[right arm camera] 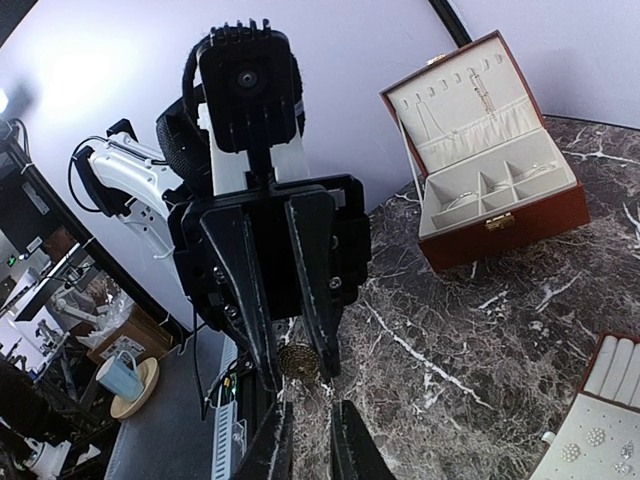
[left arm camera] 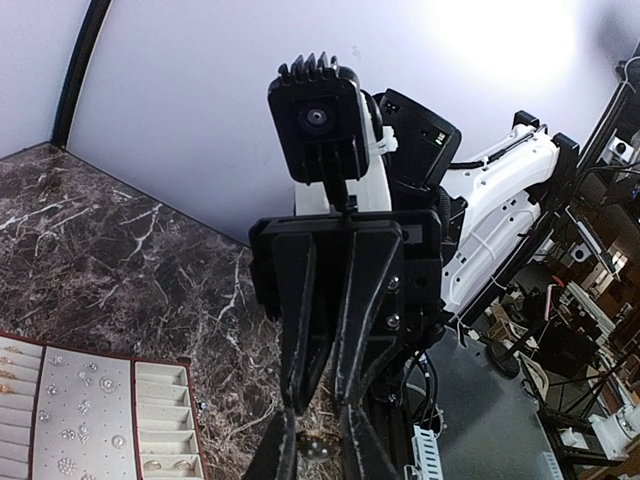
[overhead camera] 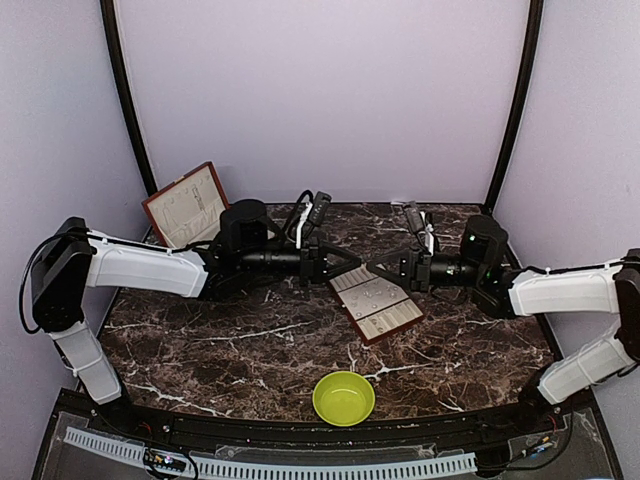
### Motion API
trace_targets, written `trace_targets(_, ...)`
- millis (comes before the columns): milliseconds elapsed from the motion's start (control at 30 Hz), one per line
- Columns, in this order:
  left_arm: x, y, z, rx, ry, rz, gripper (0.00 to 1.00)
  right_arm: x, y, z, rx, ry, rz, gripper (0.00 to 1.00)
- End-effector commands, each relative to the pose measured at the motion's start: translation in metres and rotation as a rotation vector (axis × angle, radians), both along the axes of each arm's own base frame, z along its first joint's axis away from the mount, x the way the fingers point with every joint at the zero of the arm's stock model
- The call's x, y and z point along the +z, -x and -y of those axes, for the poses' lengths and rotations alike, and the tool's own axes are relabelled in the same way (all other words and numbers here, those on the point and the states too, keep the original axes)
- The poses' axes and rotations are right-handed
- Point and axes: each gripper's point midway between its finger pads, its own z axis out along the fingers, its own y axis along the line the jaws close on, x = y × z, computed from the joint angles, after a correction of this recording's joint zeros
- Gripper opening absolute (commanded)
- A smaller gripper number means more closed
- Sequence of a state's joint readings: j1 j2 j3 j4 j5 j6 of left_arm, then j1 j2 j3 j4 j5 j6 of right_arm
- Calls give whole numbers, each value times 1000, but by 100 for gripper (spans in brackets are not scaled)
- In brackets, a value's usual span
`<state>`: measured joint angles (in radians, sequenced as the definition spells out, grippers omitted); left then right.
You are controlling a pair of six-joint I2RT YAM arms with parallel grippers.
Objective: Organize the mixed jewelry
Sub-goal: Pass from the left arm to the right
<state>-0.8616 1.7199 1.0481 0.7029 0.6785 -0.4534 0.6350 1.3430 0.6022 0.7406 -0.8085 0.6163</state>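
My left gripper (overhead camera: 348, 266) (left arm camera: 318, 458) is shut on a small round gold-brown studded piece (left arm camera: 318, 448), which also shows in the right wrist view (right arm camera: 298, 360). It is held in the air over the far end of the flat tray (overhead camera: 395, 322). My right gripper (overhead camera: 383, 268) (right arm camera: 310, 452) faces it tip to tip, its jaws a narrow gap apart and empty, just short of the piece. Several tiny pale pieces (left arm camera: 85, 415) (right arm camera: 597, 437) lie on the tray's cream rows, and rings (left arm camera: 165, 463) sit in its small slots. Thin wire hoops show in the open box's compartments.
The red-brown hinged box (overhead camera: 185, 205) (right arm camera: 500, 235) stands open at the back left with its cream lid upright. A lime-green bowl (overhead camera: 344, 397) sits at the near edge in the middle. The tray's brown rim (left arm camera: 192, 420) lies below both grippers. Walls close in the back and sides.
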Motion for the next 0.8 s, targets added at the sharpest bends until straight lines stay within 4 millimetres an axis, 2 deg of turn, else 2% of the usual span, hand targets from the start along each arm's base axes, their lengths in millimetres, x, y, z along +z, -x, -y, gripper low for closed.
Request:
trace_targets(0, 25, 9, -7, -26, 56, 40, 11, 19, 2, -7, 38, -46, 47, 13)
trace_targets(767, 23, 8, -6, -33, 57, 36, 11, 17, 6, -15, 87, -41, 39, 8)
